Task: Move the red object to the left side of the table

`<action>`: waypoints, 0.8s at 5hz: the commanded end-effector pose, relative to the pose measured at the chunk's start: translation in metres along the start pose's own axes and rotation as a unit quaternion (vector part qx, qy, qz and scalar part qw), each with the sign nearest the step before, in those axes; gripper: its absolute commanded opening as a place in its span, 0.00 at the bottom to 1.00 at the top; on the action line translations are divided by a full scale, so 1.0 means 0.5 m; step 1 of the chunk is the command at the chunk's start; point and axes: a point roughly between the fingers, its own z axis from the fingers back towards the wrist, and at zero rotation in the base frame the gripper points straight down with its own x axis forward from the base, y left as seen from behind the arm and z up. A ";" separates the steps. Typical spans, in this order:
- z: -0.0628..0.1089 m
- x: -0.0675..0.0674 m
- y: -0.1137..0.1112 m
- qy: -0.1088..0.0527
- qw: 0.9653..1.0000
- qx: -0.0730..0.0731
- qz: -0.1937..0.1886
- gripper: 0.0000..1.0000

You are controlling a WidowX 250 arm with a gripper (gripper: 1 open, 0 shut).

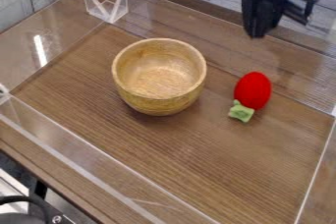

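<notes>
Nearest the camera, bare brown wood-grain table (171, 169) runs out to a clear acrylic wall, nothing on it to worry about. Moving up to the middle, the wooden bowl (159, 75) sits left of centre, and just to its right, apart from it, lies the red object (250, 92), a matte little strawberry resting on the tabletop with its pale green cap toward the near side. It looks light and soft, likely felt or fabric, and that matte rounded skin should give a little under a loose pinch; the safest hold seems to be across the widest part of the red body, not the small leafy end. Farther back, the gripper (262, 29) hangs above and beyond the strawberry, holding nothing; its dark fingers blur together from here, so whether they are spread or pressed together I cannot tell. Far left, a clear acrylic stand (105, 4) rests against the wall. No brand, label or writing is readable anywhere.
</notes>
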 end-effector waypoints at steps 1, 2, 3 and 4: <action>-0.017 0.008 -0.009 -0.007 1.000 0.001 0.005 1.00; -0.063 0.003 -0.005 0.004 1.000 -0.001 0.013 1.00; -0.106 -0.001 0.003 0.019 1.000 -0.004 0.024 1.00; -0.135 -0.003 0.017 0.027 0.999 -0.003 0.038 0.00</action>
